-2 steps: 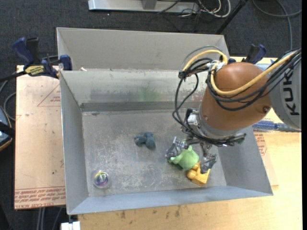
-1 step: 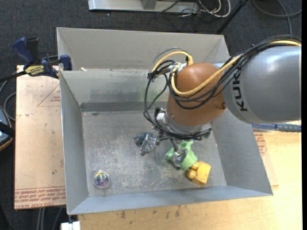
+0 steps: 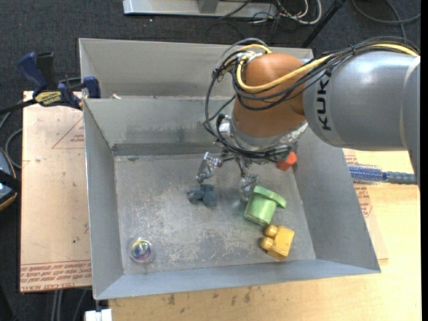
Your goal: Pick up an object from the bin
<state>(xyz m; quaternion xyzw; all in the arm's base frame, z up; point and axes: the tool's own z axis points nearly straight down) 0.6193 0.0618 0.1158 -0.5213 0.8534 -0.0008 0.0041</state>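
Gripper (image 3: 227, 181) hanging wide open, gripping nothing, at grey metal bin's (image 3: 100, 179) middle, between dark blue-grey lump (image 3: 202, 194) and green plastic cylinder (image 3: 261, 206).

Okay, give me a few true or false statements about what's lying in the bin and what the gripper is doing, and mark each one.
1. The gripper is open, with nothing between its fingers. True.
2. The green piece lies in the front left corner of the bin. False: it lies right of the middle. The thing in that corner is a small shiny ball.
3. A yellow piece lies close beside the green piece, nearer the front wall. True.
4. The gripper holds the dark piece. False: it lies on the bin floor, just in front of one finger.
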